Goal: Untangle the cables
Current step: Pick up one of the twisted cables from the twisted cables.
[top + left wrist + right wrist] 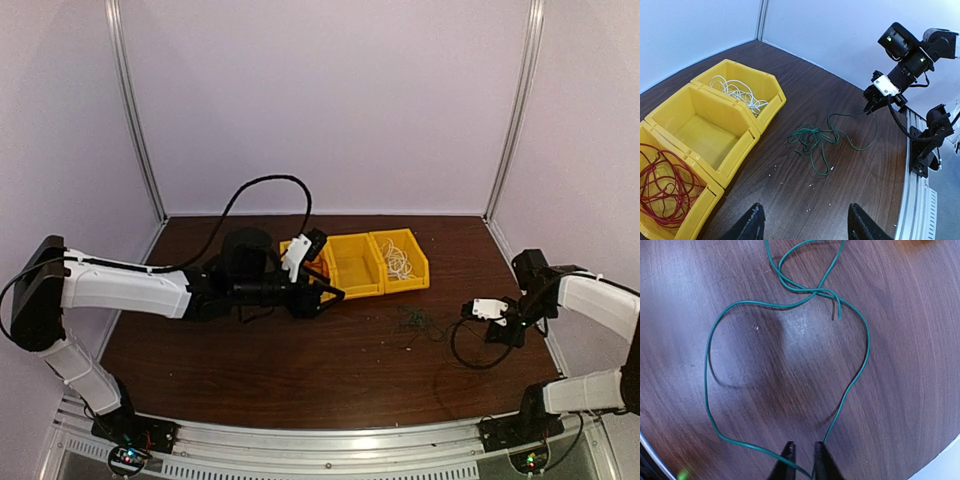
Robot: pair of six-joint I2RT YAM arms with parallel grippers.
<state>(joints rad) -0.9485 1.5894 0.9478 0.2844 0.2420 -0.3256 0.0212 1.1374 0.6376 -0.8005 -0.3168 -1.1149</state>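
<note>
At the near edge of the left wrist view, the left hand hangs above the bench with its fingers wide apart, holding nothing. To its left, three yellow bins stand in a touching row.

- Nearest bin: holds a loose coil of red cables.
- Middle bin: empty.
- Farthest bin: holds tangled white cables.

Right of the bins, the green cable lies in a small clump of loops on the bare bench, apart from every bin. Two strands leave the clump and rise to the right hand, farthest away. Its fingers stand narrow and pinch the cable between the tips.
</note>
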